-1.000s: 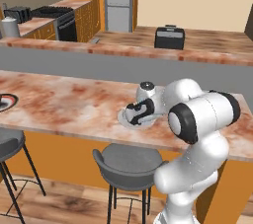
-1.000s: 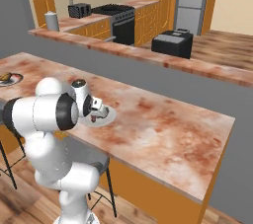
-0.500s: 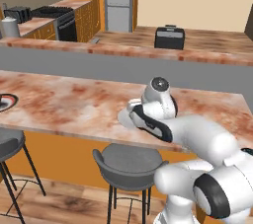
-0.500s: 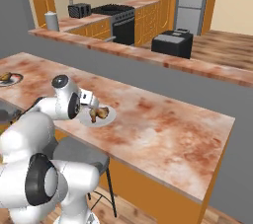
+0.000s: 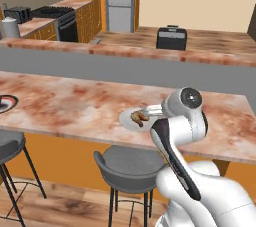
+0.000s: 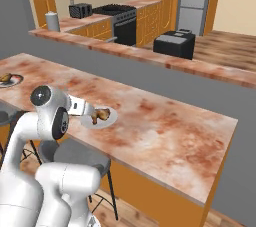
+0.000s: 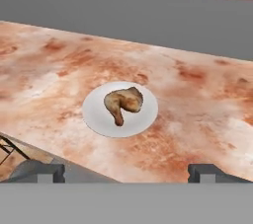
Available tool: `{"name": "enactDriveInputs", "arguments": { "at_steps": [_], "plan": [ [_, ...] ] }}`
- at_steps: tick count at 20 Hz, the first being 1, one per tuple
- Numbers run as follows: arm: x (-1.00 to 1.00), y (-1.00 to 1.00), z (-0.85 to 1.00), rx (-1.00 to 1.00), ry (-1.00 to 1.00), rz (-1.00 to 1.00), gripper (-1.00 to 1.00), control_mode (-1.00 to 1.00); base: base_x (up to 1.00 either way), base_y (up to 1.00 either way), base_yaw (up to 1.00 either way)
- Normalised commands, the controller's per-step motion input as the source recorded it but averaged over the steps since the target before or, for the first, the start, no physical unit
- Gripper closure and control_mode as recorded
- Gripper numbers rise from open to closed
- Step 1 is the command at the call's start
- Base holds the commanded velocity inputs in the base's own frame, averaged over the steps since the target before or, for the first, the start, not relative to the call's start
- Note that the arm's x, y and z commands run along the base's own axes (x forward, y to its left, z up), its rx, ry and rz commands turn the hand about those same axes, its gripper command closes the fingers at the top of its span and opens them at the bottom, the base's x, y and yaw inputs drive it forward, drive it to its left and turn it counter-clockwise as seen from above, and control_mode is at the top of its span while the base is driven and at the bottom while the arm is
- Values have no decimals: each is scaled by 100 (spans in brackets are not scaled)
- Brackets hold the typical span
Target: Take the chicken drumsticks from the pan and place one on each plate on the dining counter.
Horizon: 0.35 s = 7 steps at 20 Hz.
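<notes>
Glossy browned drumstick (image 7: 123, 103) lies on round pale plate (image 7: 98, 118).

We see broad bare stretches of the long reddish-brown and cream marble surface (image 7: 197, 94) on every side of the pale grey-white round plate (image 7: 99, 119), which lies near the front edge with a golden-brown chicken drumstick (image 7: 123, 103) on it. Nothing stands just beside the plate. A second dark-rimmed white plate (image 6: 15, 82) sits well apart at the far left end.
</notes>
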Motion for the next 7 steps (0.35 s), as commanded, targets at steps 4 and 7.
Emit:
{"name": "enactDriveInputs", "arguments": {
  "at_steps": [4, 7],
  "plan": [
    [-100, -62, 22, 3, 5, -12, -100, -100, 0, 0, 0],
    [-100, -67, 0, 0, 15, -14, -100, -100, 0, 0, 0]
  ]
}}
